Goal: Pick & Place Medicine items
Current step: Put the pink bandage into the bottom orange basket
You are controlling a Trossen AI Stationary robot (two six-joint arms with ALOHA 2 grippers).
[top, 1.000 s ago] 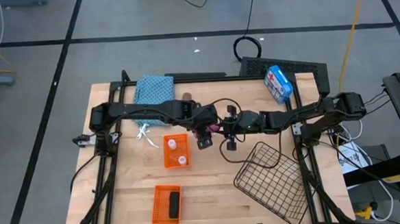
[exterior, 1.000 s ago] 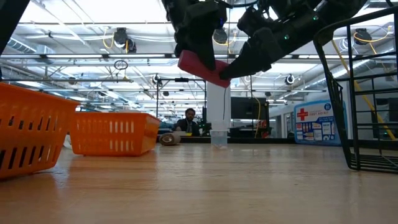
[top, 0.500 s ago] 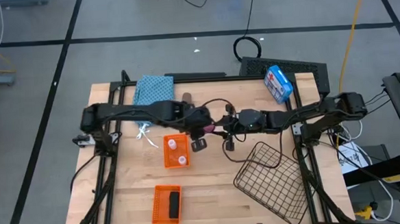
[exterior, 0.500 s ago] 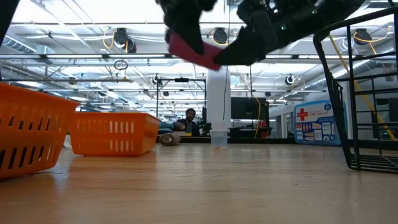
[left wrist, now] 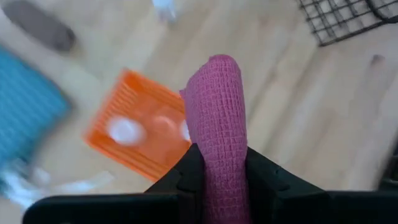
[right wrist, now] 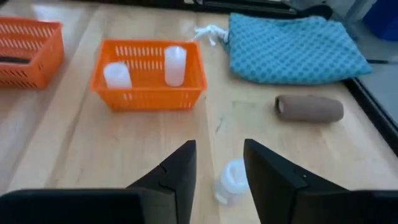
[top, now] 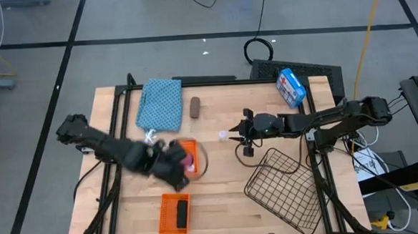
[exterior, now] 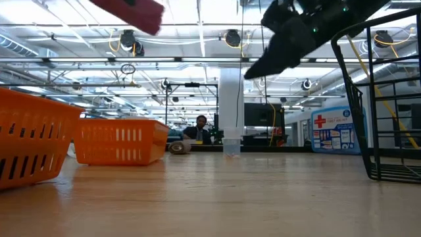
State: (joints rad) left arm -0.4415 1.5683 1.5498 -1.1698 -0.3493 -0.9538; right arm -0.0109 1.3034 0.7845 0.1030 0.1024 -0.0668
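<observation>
My left gripper is shut on the pink cylinder and holds it high over the orange basket, in which two white vials stand. In the low view the pink cylinder shows near the picture's top. My right gripper hangs open above the table's middle. A third white vial stands on the wood below its fingers, untouched. The brown cylinder lies on its side near the blue cloth. The black cylinder lies in the near orange basket. My left gripper pinches the pink cylinder's upper end between its two fingers. The cylinder sticks out past the fingertips, along the fingers. The gripper comes slanting down from the table's left. The cylinder is lifted clear of table and basket.
A blue cloth lies at the far left. A blue-and-white box with a red cross stands at the far right. A black wire basket lies tipped at the near right. A person sits far behind the table.
The pink cylinder has passed from my right gripper to my left. My left gripper has shut on it and swung quickly toward the table's left and near edges, ending over the orange basket. My right gripper has let go and stays near the middle.
</observation>
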